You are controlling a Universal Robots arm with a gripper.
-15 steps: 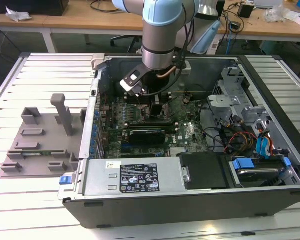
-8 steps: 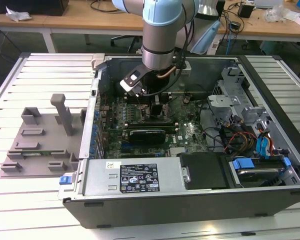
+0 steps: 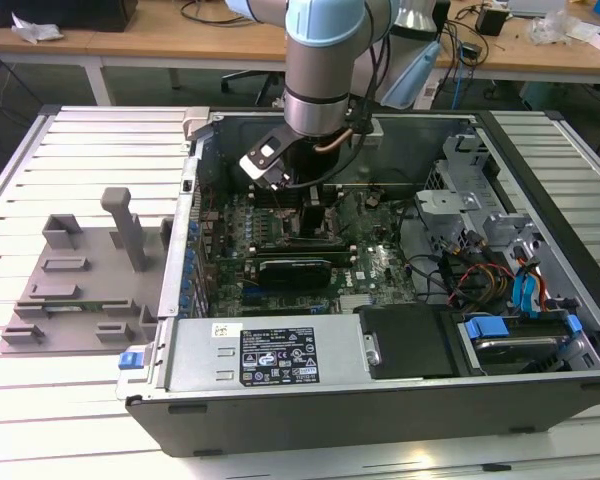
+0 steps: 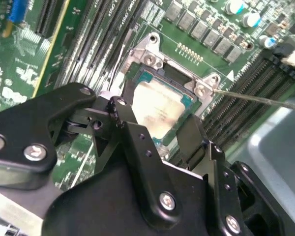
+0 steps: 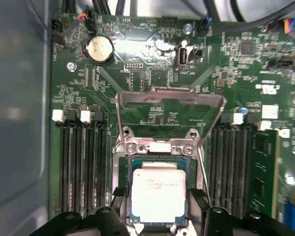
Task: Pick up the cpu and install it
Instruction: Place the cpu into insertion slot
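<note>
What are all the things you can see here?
table: one, white slats, under everything
computer case: one, black and grey, open on the table
tray: one, grey, beside the case at the exterior view's left
motherboard: one, green, inside the case
cpu: one, silvery, on the motherboard
metal frame: one, silver, tipped up next to the cpu
coin battery: one, silver, on the motherboard
memory slots: several, black, on both sides of the cpu
arm: one, pale blue and silver, reaching into the case
gripper: one, black, down at the cpu
</note>
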